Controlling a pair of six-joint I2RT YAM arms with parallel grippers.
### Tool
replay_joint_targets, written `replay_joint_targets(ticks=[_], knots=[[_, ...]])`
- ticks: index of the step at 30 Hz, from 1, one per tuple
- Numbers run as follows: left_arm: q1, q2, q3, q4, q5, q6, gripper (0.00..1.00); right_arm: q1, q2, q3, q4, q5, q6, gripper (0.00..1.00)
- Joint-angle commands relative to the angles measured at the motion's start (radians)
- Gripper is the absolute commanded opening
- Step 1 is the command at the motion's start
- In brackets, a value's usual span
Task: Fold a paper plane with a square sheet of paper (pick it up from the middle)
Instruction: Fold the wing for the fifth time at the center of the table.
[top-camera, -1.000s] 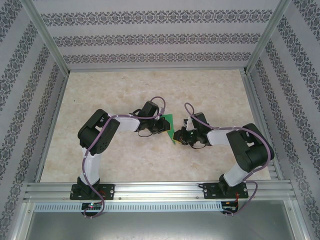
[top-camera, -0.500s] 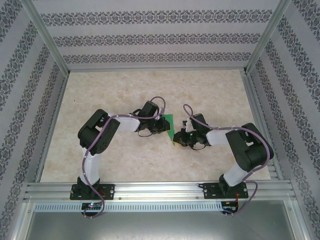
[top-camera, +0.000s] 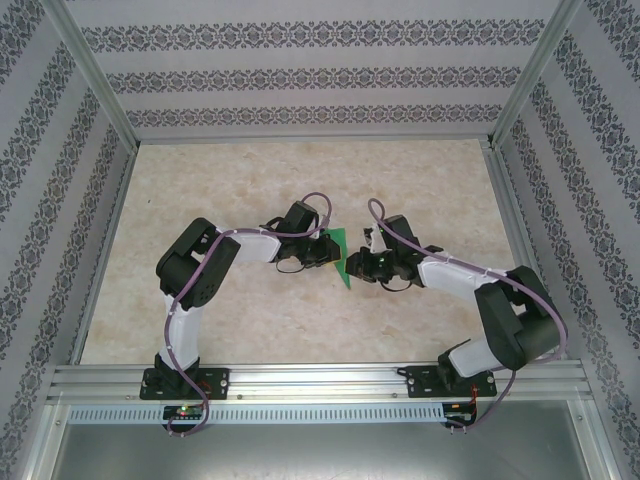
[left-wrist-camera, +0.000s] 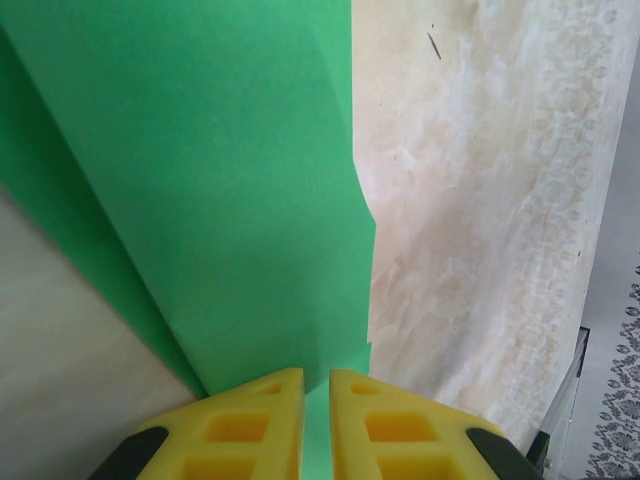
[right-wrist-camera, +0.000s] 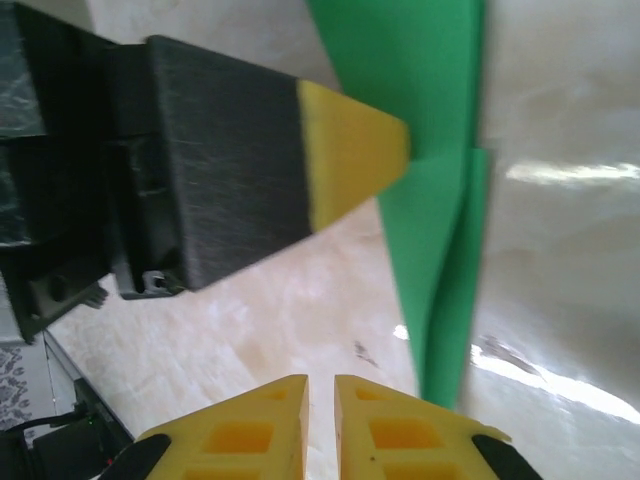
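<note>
My left tool (left-wrist-camera: 316, 398) is clamped on the green paper sheet (left-wrist-camera: 230, 180), creased in layers, over the bench (left-wrist-camera: 470, 200). Right tool (right-wrist-camera: 320, 400), fingers together and empty, is just beside the left tool. Judged partway; further folds remain.

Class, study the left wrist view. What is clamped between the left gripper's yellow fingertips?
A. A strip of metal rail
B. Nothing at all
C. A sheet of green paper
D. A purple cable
C: the green paper runs down into the narrow slit between the fingertips of the left gripper, which are closed on its edge.
</note>
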Motion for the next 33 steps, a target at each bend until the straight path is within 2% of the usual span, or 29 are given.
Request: replay_joint_targets(ticks=[1, 12, 33], knots=[[-0.01, 0.059, -0.01, -0.099, -0.081, 0.016, 0.16, 0.039, 0.061, 0.057, -0.013, 0.01, -0.03, 0.13], [-0.01, 0.073, 0.009, -0.124, -0.09, 0.0, 0.16, 0.052, 0.156, 0.065, -0.066, 0.085, -0.057, 0.08], [-0.011, 0.085, 0.026, -0.161, -0.106, 0.006, 0.17, 0.035, 0.192, 0.0, -0.058, 0.069, -0.074, 0.08]])
